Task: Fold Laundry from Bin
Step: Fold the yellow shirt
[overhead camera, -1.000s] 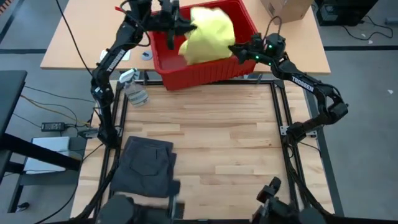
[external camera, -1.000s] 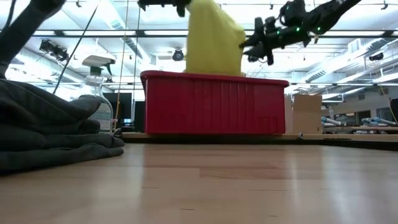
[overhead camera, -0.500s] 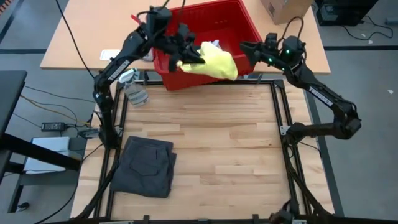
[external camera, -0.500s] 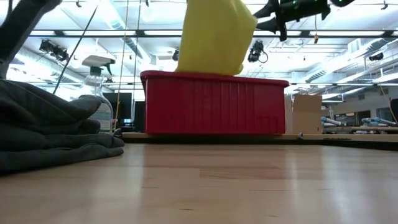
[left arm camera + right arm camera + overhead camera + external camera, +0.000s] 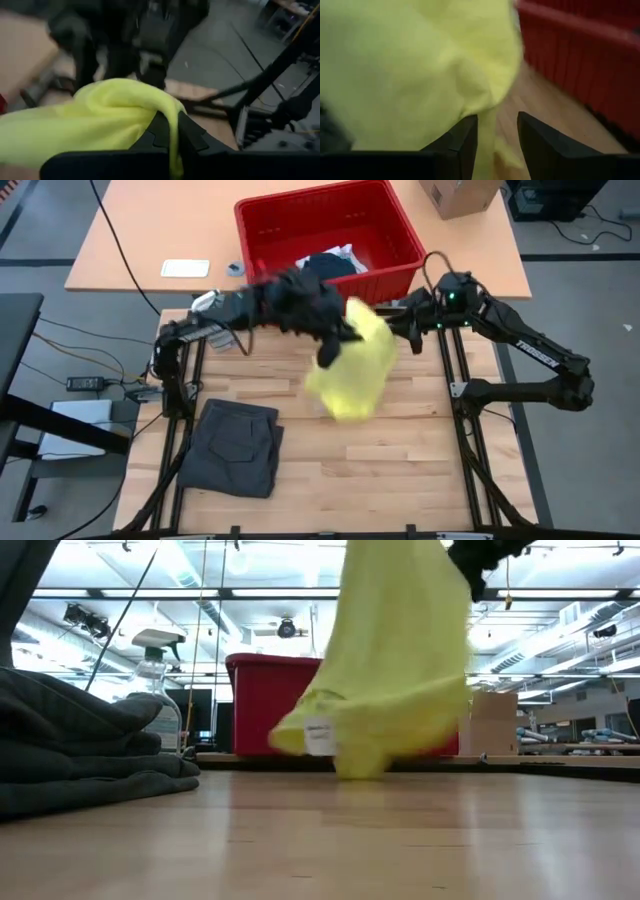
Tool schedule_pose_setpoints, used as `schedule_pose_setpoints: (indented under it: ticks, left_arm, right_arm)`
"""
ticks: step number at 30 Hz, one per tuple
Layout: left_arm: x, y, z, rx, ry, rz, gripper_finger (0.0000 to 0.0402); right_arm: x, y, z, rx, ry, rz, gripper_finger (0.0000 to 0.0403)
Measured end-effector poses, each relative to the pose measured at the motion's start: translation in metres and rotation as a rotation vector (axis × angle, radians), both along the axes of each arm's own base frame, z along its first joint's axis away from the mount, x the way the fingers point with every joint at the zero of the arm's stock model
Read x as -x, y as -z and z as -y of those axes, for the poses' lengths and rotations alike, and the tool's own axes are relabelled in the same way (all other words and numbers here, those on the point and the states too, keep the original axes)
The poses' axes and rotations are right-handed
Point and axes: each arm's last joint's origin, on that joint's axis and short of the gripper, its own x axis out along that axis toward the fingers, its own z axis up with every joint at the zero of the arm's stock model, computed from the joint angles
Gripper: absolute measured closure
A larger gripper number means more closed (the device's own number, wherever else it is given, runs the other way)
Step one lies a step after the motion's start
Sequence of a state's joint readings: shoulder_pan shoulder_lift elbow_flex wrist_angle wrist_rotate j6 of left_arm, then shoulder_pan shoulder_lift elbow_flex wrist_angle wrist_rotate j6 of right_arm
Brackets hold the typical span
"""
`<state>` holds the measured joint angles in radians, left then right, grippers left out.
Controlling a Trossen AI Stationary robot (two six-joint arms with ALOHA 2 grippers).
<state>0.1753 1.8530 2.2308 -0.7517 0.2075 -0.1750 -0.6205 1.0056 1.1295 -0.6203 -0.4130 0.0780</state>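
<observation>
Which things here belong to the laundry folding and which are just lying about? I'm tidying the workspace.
Job: yellow garment held by the left gripper; folded dark grey garment; red bin with clothes inside; right gripper at the yellow cloth.

Lying about: spray bottle; cardboard box.

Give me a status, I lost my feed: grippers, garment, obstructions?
Left gripper shut on bright yellow cloth garment, hanging over wooden table. Right gripper open beside it. Folded dark grey garment lies clear.
</observation>
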Motion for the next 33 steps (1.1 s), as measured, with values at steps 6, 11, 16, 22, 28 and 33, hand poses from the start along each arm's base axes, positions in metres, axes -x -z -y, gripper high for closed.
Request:
schedule_pose_setpoints:
  ticks: [6, 11, 16, 22, 28, 33]
  left_arm:
    - [-0.034, 0.056, 0.037, 0.114, -0.091, -0.048, 0.0394]
    - [-0.043, 0.101, 0.047, 0.170, -0.126, -0.124, 0.0395]
    - [-0.037, 0.109, 0.021, 0.097, -0.168, -0.175, 0.0395]
    - [-0.003, 0.021, -0.006, -0.068, -0.182, 0.011, 0.0395]
    - [0.014, -0.019, 0.009, -0.112, -0.138, 0.094, 0.0395]
    - [-0.011, 0.048, 0.027, -0.028, -0.140, -0.124, 0.0381]
  right_arm:
    - [-0.003, 0.004, -0.016, 0.008, 0.025, -0.081, 0.0257]
    - [-0.007, 0.005, -0.021, -0.007, 0.012, -0.083, 0.0257]
    - [-0.009, 0.007, -0.019, -0.018, 0.033, -0.095, 0.0257]
    - [-0.009, 0.007, -0.021, -0.059, 0.054, -0.088, 0.0257]
    - [-0.009, 0.007, -0.019, -0.039, 0.099, -0.098, 0.0257]
    - [-0.009, 0.008, -0.017, -0.035, 0.158, -0.110, 0.0257]
